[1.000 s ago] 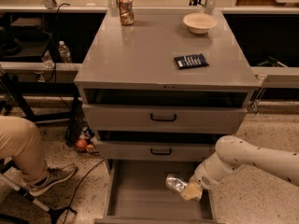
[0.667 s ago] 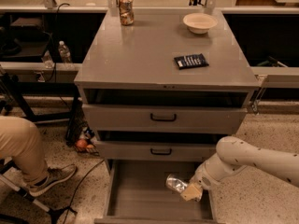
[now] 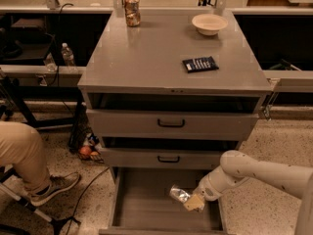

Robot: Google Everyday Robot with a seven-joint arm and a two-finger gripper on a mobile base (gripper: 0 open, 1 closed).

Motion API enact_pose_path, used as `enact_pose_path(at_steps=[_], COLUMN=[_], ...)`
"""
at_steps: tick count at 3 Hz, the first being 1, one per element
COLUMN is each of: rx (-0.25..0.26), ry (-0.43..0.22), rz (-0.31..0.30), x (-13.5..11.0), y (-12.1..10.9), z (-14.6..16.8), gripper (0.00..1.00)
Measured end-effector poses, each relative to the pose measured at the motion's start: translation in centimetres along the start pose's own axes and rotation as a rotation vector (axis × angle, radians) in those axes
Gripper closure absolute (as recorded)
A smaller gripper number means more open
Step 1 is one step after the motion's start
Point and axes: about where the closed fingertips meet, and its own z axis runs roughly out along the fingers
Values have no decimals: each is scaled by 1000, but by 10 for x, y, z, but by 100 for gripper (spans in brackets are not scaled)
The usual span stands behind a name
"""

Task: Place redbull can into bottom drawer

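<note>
Bottom drawer is pulled out. Your gripper sits low inside it, right of centre, clamped on the redbull can, which lies tilted, its end pointing left. Lower until the can rests on the drawer floor, then release. Mind the middle drawer front just above. Ignore the bowl on the table.

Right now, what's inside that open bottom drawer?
The redbull can, on its side at the gripper, is within the bottom drawer. The floor beneath them is bare.
</note>
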Motion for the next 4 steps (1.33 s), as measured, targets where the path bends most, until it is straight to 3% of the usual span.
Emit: enact_pose_path(at_steps=[2,4], rx=[-42,-37], ry=[-155,-166], rz=[81,69], x=[10,9], y=[-61,-61], z=[87,91], gripper=[100,100])
